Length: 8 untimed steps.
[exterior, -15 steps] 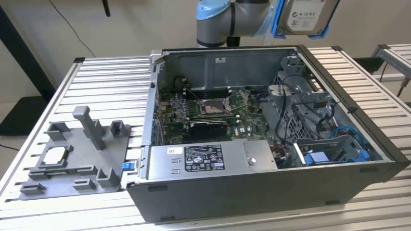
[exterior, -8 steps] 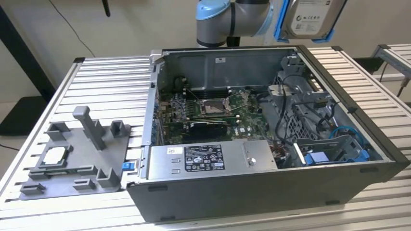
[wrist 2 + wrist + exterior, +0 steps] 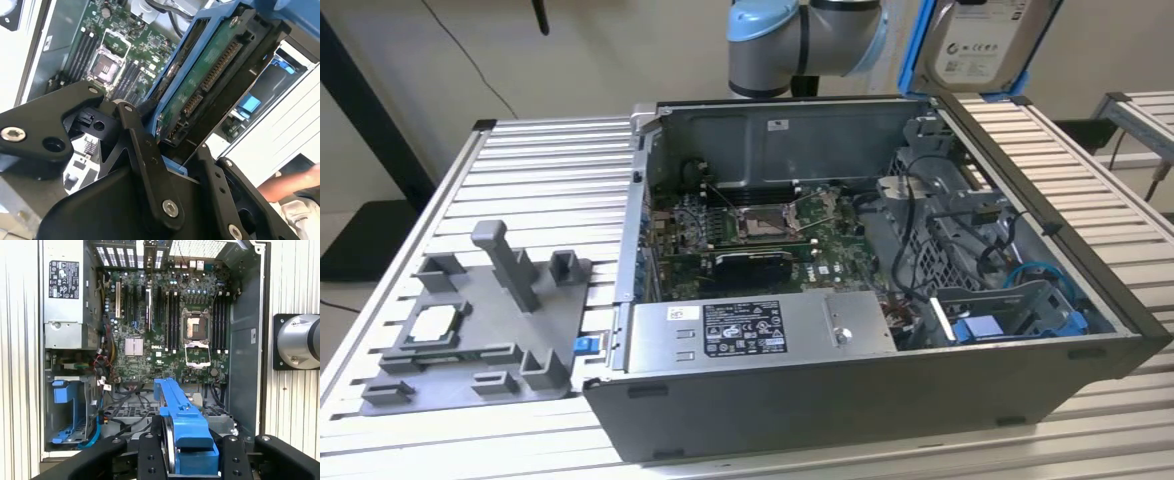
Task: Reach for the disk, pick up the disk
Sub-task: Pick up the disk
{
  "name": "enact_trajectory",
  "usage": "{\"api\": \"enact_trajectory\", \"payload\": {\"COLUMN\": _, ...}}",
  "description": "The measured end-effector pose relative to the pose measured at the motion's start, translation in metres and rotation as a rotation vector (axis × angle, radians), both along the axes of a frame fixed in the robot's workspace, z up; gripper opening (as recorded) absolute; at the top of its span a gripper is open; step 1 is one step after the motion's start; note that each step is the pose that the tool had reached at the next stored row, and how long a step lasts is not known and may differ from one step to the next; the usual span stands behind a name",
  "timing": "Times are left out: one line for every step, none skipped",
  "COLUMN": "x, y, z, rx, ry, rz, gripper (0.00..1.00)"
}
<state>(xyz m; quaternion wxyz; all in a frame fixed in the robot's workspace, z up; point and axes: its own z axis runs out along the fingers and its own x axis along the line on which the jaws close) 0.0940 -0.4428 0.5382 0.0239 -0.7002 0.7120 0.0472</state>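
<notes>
A: Start big. The open computer case [image 3: 854, 300] lies on the slatted aluminium table [image 3: 547, 170], and the disk [image 3: 974, 45] is already clear of it, hanging above the far corner on the exterior view's right.

B: Held how?

A: The gripper [image 3: 172, 127] is clamped on the disk, one black finger [image 3: 145, 155] against each broad face, the blue bracket [image 3: 182, 417] standing edge-up between them in the first wrist view.

B: What could go wrong?

A: My guess: the grip sits high on a tall, thin part, so a jolt could tilt or slip it, and it would drop onto the motherboard [image 3: 165, 315] and its open CPU socket [image 3: 196, 326]. The loose cables [image 3: 921, 200] by the drive cage could also snag a low corner.

B: Anything readable?

A: The disk's white label and the power supply [image 3: 761, 330] sticker carry print, which I leave unread. A grey fixture plate [image 3: 474, 330] lies well apart, on the exterior view's left.
</notes>
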Motion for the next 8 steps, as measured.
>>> {"api": "enact_trajectory", "payload": {"x": 0.0, "y": -0.0021, "z": 0.0, "rx": -0.0001, "ry": 0.0, "rz": 0.0, "gripper": 0.0}}
{"api": "enact_trajectory", "payload": {"x": 0.0, "y": -0.0044, "z": 0.0, "rx": -0.0001, "ry": 0.0, "rz": 0.0, "gripper": 0.0}}
{"api": "enact_trajectory", "payload": {"x": 0.0, "y": -0.0065, "z": 0.0, "rx": -0.0001, "ry": 0.0, "rz": 0.0, "gripper": 0.0}}
{"api": "enact_trajectory", "payload": {"x": 0.0, "y": -0.0088, "z": -0.0001, "rx": -0.0002, "ry": 0.0, "rz": 0.0, "gripper": 0.0}}
{"api": "enact_trajectory", "payload": {"x": 0.0, "y": -0.011, "z": -0.0003, "rx": 0.0, "ry": 0.0, "rz": 0.0, "gripper": 0.0}}
{"api": "enact_trajectory", "payload": {"x": 0.0, "y": -0.0134, "z": -0.0005, "rx": -0.0001, "ry": 0.0, "rz": 0.0, "gripper": 0.0}}
{"api": "enact_trajectory", "payload": {"x": 0.0, "y": -0.0159, "z": -0.0008, "rx": -0.0002, "ry": 0.0, "rz": 0.0, "gripper": 0.0}}
{"api": "enact_trajectory", "payload": {"x": 0.0, "y": -0.0185, "z": -0.0012, "rx": -0.0001, "ry": 0.0, "rz": 0.0, "gripper": 0.0}}
